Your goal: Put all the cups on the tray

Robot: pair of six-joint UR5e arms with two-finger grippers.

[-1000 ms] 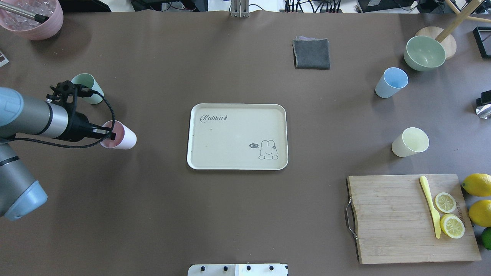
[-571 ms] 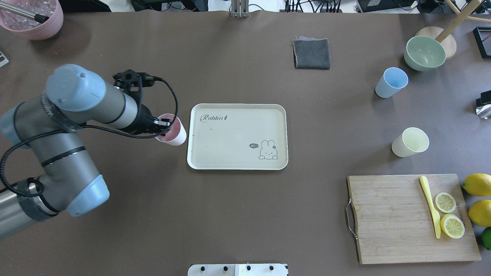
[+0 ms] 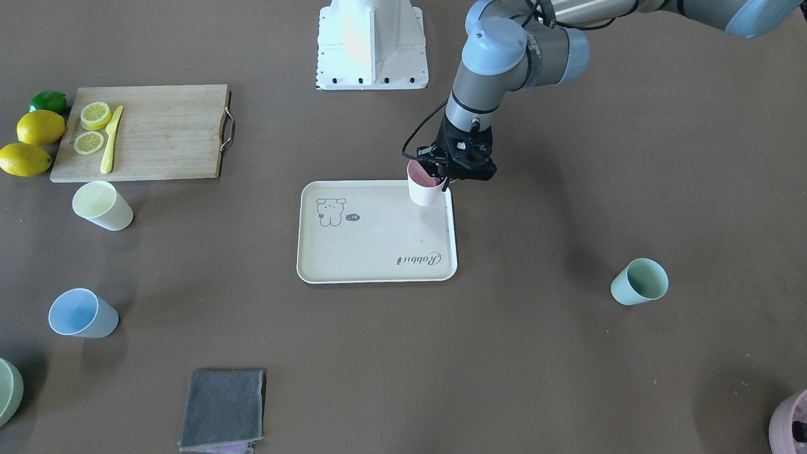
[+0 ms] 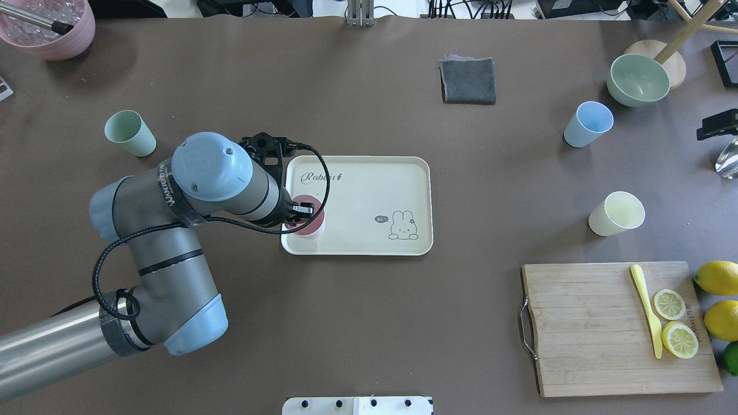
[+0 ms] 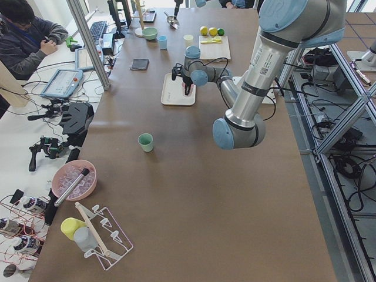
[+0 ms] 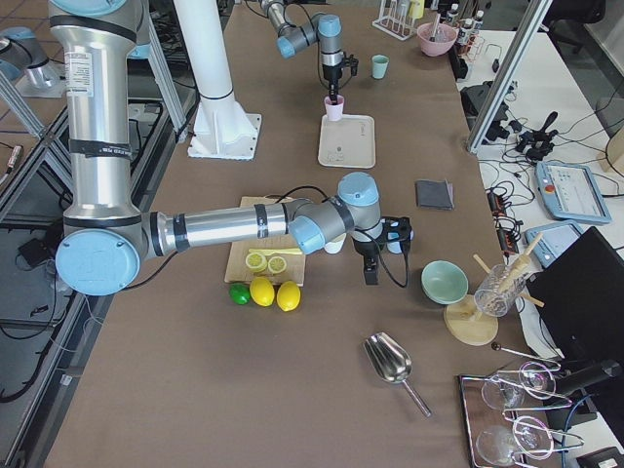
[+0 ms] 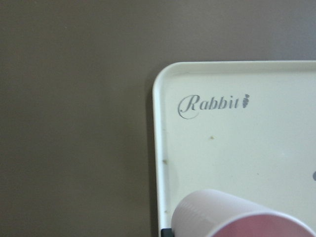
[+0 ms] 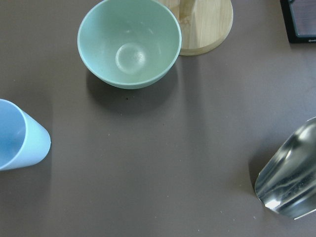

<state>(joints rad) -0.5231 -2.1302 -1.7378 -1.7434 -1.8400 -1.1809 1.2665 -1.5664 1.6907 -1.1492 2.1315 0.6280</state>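
Note:
My left gripper (image 4: 301, 208) is shut on the pink cup (image 4: 311, 222) and holds it upright, low over the near-left corner of the cream tray (image 4: 369, 184). I cannot tell whether the cup touches the tray. The cup (image 3: 423, 188) and tray (image 3: 372, 246) also show in the front view, and in the left wrist view (image 7: 237, 217). The mint green cup (image 4: 130, 132) stands at the far left. The light blue cup (image 4: 588, 124) and the pale yellow cup (image 4: 616, 214) stand at the right. Only a black part of my right gripper (image 4: 716, 124) shows at the right edge, its fingers hidden.
A sage-green bowl (image 4: 637, 79) and a metal scoop (image 8: 291, 182) lie near the right gripper. A wooden cutting board (image 4: 588, 346) with lemon slices and a yellow knife sits near right. A grey cloth (image 4: 468, 80) lies far centre, a mauve pot (image 4: 49, 26) far left.
My left arm has carried the pink cup rightward from the table's left side to over the tray's near-left corner. The black part of the right gripper has shifted slightly at the right edge.

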